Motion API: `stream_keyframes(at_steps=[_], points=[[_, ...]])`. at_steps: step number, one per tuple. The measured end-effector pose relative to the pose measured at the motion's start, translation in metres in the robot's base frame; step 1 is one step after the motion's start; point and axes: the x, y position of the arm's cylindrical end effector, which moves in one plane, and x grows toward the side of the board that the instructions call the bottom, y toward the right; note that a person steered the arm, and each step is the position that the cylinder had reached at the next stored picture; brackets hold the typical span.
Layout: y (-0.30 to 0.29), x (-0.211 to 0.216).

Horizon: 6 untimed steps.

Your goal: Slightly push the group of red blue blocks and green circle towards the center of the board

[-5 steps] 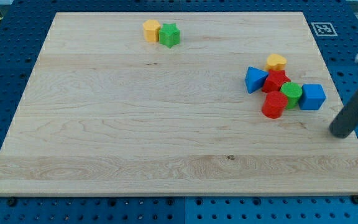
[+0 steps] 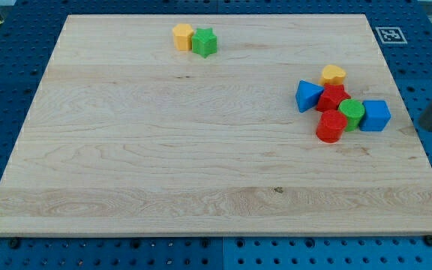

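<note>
A cluster sits at the board's right side: a blue triangle, a red star-like block, a green circle, a red cylinder and a blue cube, all touching or nearly so. A yellow block rests against the cluster's top. My tip is at the view's right edge, to the right of the blue cube and apart from it, about level with the cube.
A yellow hexagon-like block and a green star sit together near the board's top edge. The wooden board lies on a blue pegboard table. A fiducial marker is at the top right.
My rod has moved up the view and to the right, now mostly out of view at the right edge. The blocks have not moved.
</note>
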Motion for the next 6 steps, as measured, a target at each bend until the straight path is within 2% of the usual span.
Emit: stream_keyframes(at_steps=[1, 3, 6], points=[[-0.008, -0.014], [-0.098, -0.002], [-0.124, -0.008]])
